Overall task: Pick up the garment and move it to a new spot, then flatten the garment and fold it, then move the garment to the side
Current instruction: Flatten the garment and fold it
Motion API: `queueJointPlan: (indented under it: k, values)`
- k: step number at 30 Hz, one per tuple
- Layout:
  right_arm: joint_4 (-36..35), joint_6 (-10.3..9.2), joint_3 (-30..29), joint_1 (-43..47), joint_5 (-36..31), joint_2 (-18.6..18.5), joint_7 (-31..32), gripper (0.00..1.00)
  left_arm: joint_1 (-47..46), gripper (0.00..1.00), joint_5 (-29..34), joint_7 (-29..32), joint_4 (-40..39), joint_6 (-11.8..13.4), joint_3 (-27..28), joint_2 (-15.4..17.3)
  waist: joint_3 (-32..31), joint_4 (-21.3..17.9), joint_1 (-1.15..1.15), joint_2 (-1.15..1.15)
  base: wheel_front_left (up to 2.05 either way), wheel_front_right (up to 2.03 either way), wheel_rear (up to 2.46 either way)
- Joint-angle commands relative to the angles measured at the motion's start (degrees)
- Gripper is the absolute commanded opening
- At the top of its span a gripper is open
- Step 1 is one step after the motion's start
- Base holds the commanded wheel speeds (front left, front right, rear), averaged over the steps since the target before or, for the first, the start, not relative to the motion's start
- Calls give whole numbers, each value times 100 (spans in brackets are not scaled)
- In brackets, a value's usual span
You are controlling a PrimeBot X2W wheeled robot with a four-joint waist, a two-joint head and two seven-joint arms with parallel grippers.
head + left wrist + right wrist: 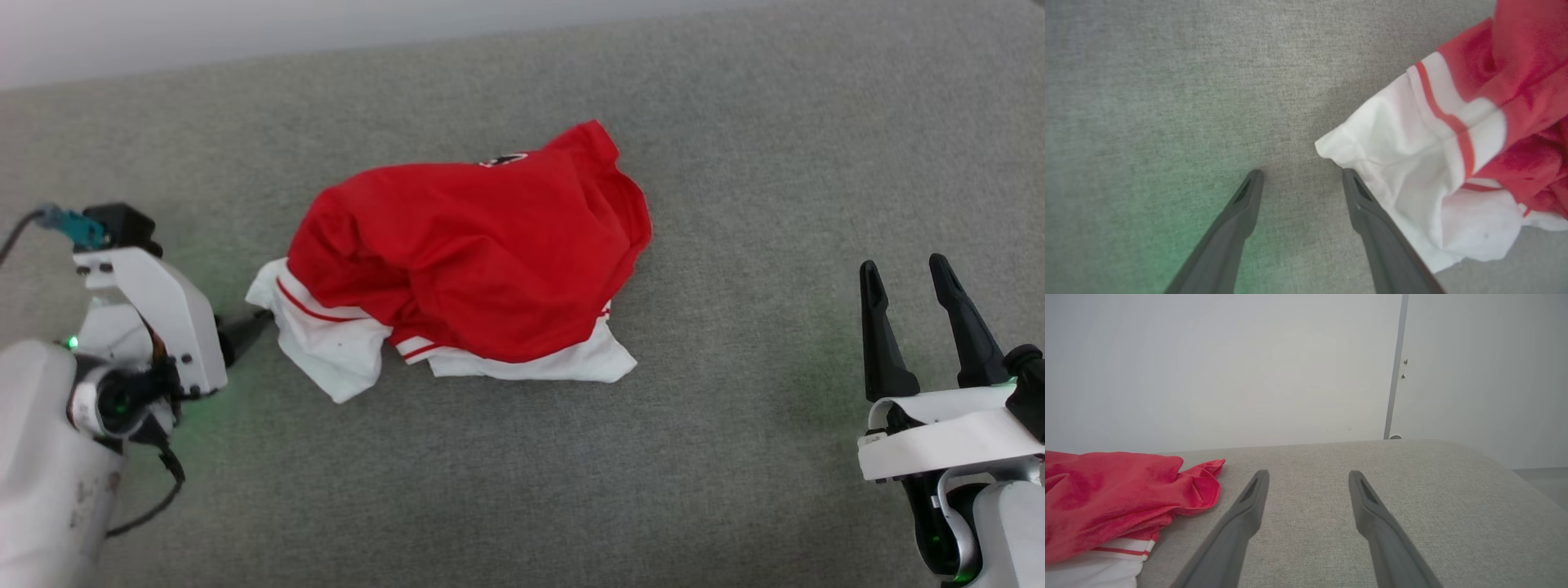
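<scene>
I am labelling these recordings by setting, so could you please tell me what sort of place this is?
Probably a bare indoor test room rather than a home: a wide grey fabric-covered surface, a plain white wall behind it, and one crumpled red garment lying on it.

dark two-fingered left gripper [1301,173]: fingers spread wide, nothing gripped, wrist angled inward | dark two-fingered right gripper [904,269]: fingers spread wide, nothing gripped, pointed forward

the right hand [1308,472], fingers apart, points along the grey surface [1453,506], crumpled garment [1114,498] to its left.
</scene>
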Motion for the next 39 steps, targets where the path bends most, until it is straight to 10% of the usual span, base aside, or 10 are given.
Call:
queueJointPlan:
  k: [1, 13, 39]
  values:
    - [-12, 2, -11, -63, -28, 15, -24, 100, -67, 100, 5, 80, 74, 31, -51, -51, 135, -108, 0, 0, 0, 0, 0]
    - [50, 2, -10, -157, -75, 36, -52, 100, -257, 100, -183, 405, 289, 7, -234, -417, 219, -42, 0, 0, 0, 0, 0]
    - [88, 2, 84, -17, -16, 22, -64, 100, -167, 100, 171, 1822, -1706, 925, -656, 221, -6, -9, 0, 0, 0, 0, 0]
